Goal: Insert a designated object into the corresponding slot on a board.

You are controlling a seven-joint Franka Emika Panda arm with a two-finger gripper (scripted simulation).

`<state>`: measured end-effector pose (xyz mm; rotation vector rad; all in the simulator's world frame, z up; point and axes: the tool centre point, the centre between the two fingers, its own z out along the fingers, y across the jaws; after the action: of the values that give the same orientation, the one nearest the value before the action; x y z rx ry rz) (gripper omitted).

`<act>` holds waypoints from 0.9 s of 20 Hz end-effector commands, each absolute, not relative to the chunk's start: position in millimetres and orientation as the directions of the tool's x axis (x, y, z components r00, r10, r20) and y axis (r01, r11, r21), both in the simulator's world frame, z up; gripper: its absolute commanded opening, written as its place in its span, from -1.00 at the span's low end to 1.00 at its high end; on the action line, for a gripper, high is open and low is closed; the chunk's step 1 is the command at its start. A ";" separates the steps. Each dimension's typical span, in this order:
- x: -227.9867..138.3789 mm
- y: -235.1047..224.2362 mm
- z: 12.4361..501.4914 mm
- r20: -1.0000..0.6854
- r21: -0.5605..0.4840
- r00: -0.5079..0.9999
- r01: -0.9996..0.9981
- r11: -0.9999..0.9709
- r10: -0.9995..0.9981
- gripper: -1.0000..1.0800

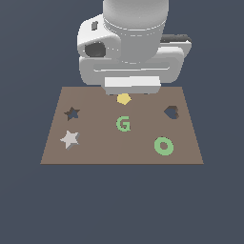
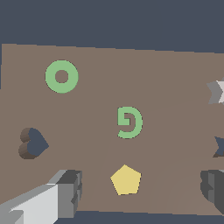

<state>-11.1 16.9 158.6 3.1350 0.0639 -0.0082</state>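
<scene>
The pale grey-white star block [image 1: 70, 139] lies flat on the brown board [image 1: 95, 152], near the front corner on the exterior view's left. The dark star-shaped slot [image 1: 72, 113] is just behind it and holds nothing. In the wrist view the star block [image 2: 217, 92] and the star slot [image 2: 220, 146] are both cut off at the frame's edge. My gripper [image 2: 141, 188] is open and holds nothing, its fingers [image 2: 65, 192] spread wide on either side of the yellow pentagon. The arm's hand [image 1: 131, 71] hovers over the board's back middle, well away from the star.
A yellow pentagon [image 1: 123, 99] lies below the hand, also in the wrist view [image 2: 126, 180]. A green G [image 1: 123, 124] lies at the board's middle and a green O [image 1: 164, 146] toward the front on the exterior view's right. A dark heart-shaped cutout [image 1: 172, 112] is at the exterior view's right.
</scene>
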 end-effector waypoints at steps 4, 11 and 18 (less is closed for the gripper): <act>-9.6 15.1 157.3 -0.005 0.006 0.999 0.035 -0.999 0.035 0.92; 5.6 -2.8 144.0 -0.004 0.006 1.000 -0.028 -1.000 -0.028 0.92; 33.3 -42.7 116.9 -0.002 0.007 0.988 -0.157 -0.988 -0.157 0.92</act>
<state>27.2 -32.0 123.8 3.1295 -0.1963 -0.0047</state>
